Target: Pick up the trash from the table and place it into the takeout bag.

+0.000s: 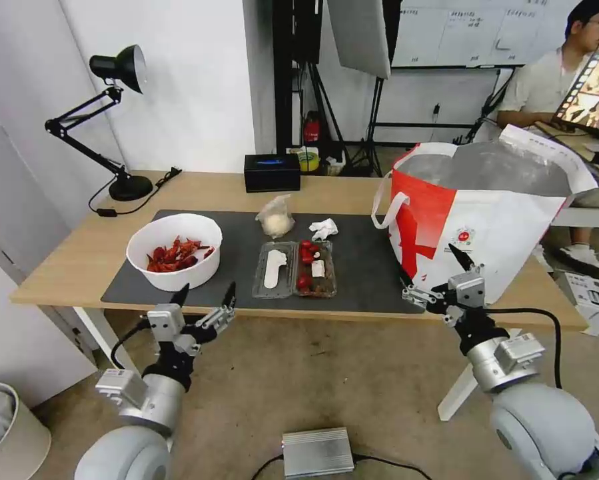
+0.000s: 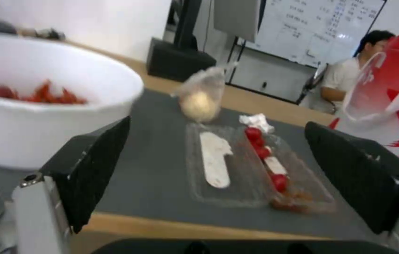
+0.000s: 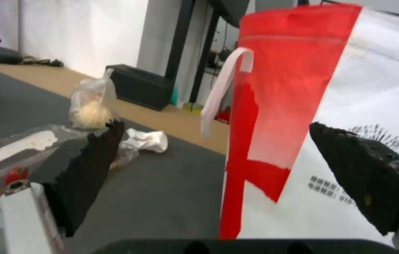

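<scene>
On the dark grey mat (image 1: 366, 267) of the table (image 1: 86, 247) lies the trash: a white bowl (image 1: 174, 251) of red shells at the left, a clear plastic tray (image 1: 294, 269) with red scraps in the middle, a small clear bag (image 1: 275, 217) with a whitish lump and a crumpled tissue (image 1: 324, 229) behind it. The red-and-white takeout bag (image 1: 486, 220) stands open at the table's right end. My left gripper (image 1: 204, 295) hangs open just off the front edge, below the bowl. My right gripper (image 1: 432, 272) hangs open at the front edge before the bag.
A black desk lamp (image 1: 116, 120) and a black box (image 1: 272, 172) stand at the back of the table. A person sits behind the bag at the far right. On the floor lie a silver box (image 1: 317, 451) and a pale bin (image 1: 6, 430).
</scene>
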